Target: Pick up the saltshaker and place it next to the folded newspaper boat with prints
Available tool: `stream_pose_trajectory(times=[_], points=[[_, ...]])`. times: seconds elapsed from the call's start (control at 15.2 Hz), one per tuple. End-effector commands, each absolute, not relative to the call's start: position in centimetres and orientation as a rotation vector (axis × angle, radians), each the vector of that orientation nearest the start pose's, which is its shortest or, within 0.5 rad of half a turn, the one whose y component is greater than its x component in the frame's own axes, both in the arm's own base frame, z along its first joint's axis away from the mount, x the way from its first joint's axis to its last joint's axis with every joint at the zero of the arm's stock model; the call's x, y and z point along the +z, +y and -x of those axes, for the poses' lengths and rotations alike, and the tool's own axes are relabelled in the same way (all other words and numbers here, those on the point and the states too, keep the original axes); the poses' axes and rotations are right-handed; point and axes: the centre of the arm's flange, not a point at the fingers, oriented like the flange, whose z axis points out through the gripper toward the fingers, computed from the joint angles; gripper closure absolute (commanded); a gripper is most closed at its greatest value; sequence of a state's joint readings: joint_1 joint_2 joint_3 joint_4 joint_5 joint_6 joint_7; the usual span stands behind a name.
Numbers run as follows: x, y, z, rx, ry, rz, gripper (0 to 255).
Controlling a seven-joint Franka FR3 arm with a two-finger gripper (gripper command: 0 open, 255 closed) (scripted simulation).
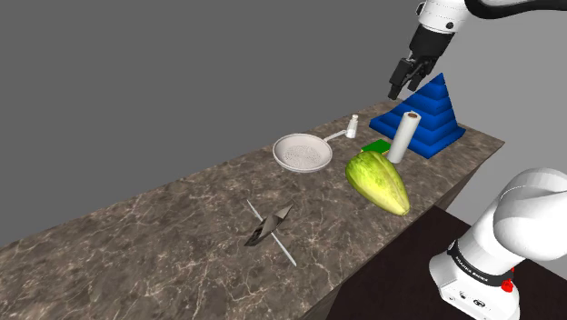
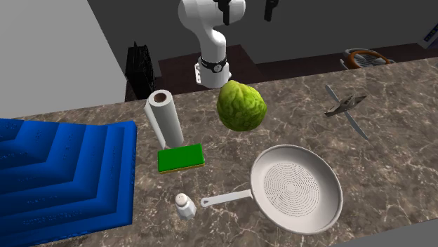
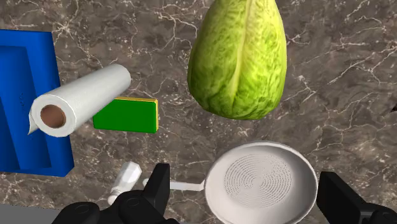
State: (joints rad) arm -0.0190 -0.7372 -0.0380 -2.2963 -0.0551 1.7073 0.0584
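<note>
Wrist view: the gripper (image 3: 248, 202) hangs high over the counter (image 3: 343, 76), its two fingers wide apart and holding nothing. It is likely up there to line up over the small white saltshaker (image 3: 127, 179), which stands just beside the pan's handle end. The pan (image 3: 209, 182) has nothing in it. The paper boat (image 1: 268, 227) lies well apart.
</note>
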Motion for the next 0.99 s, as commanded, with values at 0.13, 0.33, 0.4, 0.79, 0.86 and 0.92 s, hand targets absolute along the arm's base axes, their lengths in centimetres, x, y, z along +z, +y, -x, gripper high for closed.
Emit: stream_pose_trajectory(times=[0.13, 0.33, 0.4, 0.79, 0.86, 0.92], points=[[60.0, -4.6, -34.5, -0.244, 0.162, 3.148, 0], [57.6, -7.3, -36.3, -0.258, 0.158, 3.134, 0], [56.8, -8.2, -36.9, -0.263, 0.157, 3.129, 0], [51.9, -13.5, -40.6, -0.291, 0.149, 3.100, 0], [51.1, -14.3, -41.2, -0.295, 0.148, 3.096, 0], [50.3, -15.2, -41.8, -0.300, 0.147, 3.091, 0]])
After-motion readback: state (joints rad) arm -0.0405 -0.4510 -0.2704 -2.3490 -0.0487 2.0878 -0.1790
